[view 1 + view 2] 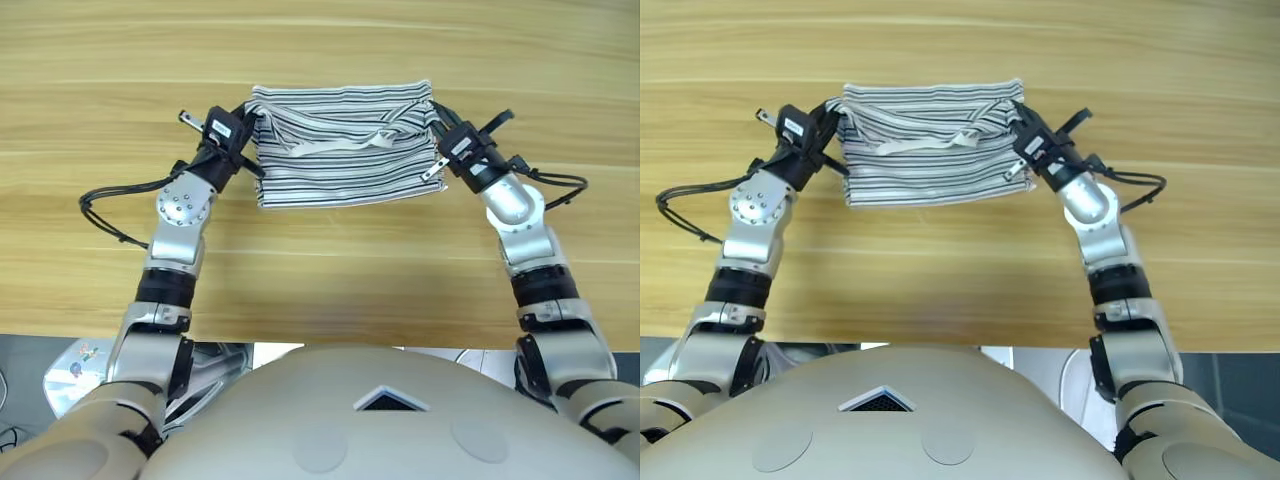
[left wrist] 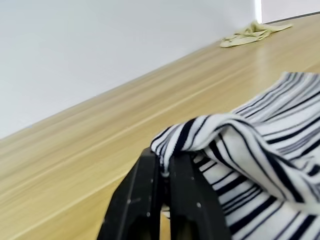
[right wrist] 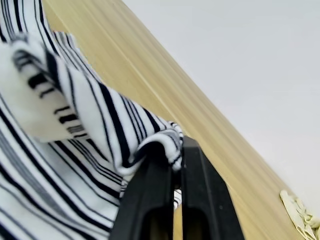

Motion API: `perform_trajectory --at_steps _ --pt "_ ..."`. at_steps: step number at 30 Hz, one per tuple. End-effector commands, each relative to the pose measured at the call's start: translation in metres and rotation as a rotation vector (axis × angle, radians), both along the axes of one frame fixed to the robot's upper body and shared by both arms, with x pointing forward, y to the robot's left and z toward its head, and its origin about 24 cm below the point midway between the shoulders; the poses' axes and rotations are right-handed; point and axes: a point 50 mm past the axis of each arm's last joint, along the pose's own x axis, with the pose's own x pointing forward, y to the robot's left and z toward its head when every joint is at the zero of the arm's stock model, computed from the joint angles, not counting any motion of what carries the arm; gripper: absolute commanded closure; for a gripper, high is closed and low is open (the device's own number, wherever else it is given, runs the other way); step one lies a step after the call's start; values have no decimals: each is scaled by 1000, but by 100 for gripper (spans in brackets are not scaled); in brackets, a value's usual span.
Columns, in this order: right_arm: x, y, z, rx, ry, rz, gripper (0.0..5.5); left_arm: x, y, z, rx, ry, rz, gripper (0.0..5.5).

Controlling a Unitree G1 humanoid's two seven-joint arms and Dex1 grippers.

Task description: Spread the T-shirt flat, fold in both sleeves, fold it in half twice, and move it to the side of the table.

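A black-and-white striped T-shirt [image 1: 345, 150] lies folded into a rectangle on the wooden table [image 1: 320, 280], with a white strip of fabric showing across its upper layer. My left gripper [image 1: 252, 128] is shut on the shirt's left edge; in the left wrist view its fingers [image 2: 150, 195] pinch a bunched fold of striped cloth [image 2: 240, 150]. My right gripper [image 1: 437, 135] is shut on the shirt's right edge, and its fingers [image 3: 192, 185] clamp a raised fold [image 3: 90, 115] in the right wrist view.
The table runs wide on both sides of the shirt and toward the near edge [image 1: 320, 345]. A crumpled pale yellow cloth [image 2: 252, 32] lies far off on the table, near the white wall [image 2: 100, 50].
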Motion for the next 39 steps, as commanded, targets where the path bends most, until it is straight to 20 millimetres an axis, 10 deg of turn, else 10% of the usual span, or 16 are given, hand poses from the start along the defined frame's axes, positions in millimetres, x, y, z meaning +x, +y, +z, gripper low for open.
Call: perform_trajectory --at_steps 1,21,30,39 --pt "18 5 -2 -21 2 -38 550 9 4 -6 11 26 58 546" --pt "61 2 -19 3 102 -402 177 68 2 4 -122 81 275 199" --pt "-8 64 27 141 -250 12 167 47 43 7 -228 -64 412 29" --pt "27 66 -21 39 62 -105 167 0 42 28 -493 -224 494 11"
